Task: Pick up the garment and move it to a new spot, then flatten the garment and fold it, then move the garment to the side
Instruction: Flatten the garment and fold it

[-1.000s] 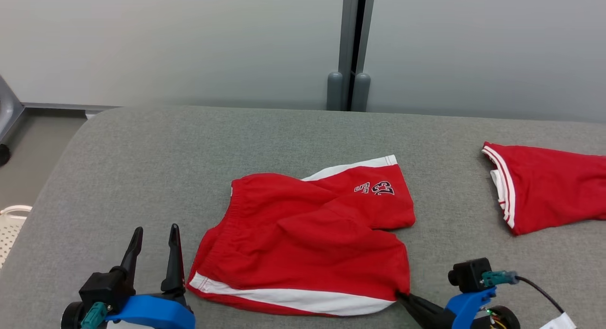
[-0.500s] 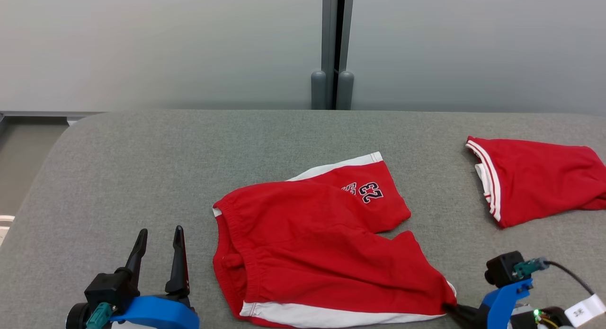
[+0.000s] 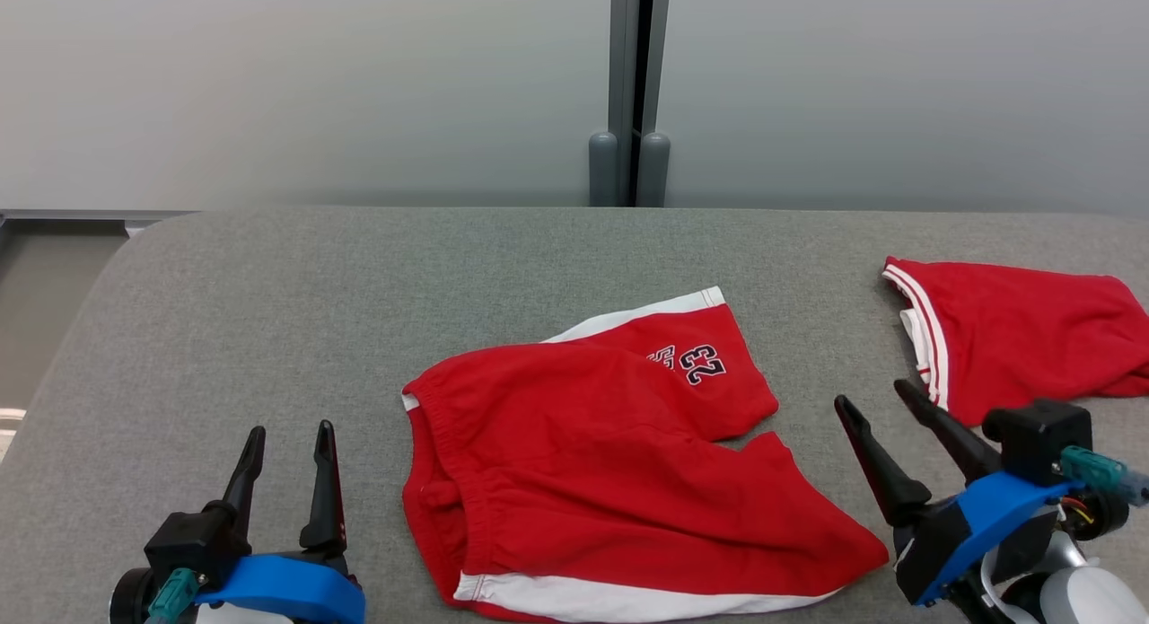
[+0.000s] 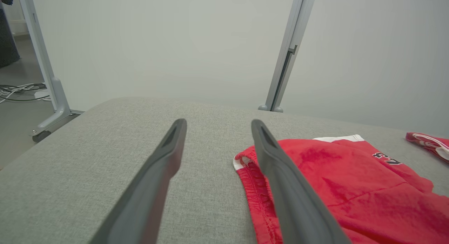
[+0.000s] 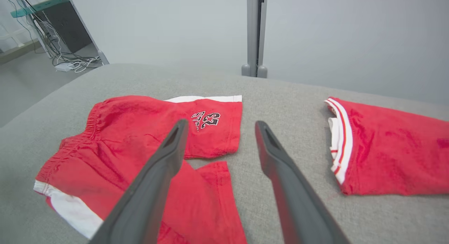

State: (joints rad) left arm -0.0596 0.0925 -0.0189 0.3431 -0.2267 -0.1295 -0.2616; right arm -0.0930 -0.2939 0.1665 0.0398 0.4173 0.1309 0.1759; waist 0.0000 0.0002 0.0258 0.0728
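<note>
Shorts [image 3: 610, 462] lie rumpled on the bench [image 3: 269, 292] between my left claw [image 3: 290, 428] and right claw [image 3: 870, 391], both spread wide and empty. Flattening well, I judge, means pinching opposite edges and pulling evenly.

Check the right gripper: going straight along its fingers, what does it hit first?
Probably bare grey table: the open right gripper points into the gap between the red shorts and the other red garment. One finger's line skims the shorts' numbered leg; height above the table is unclear.
</note>
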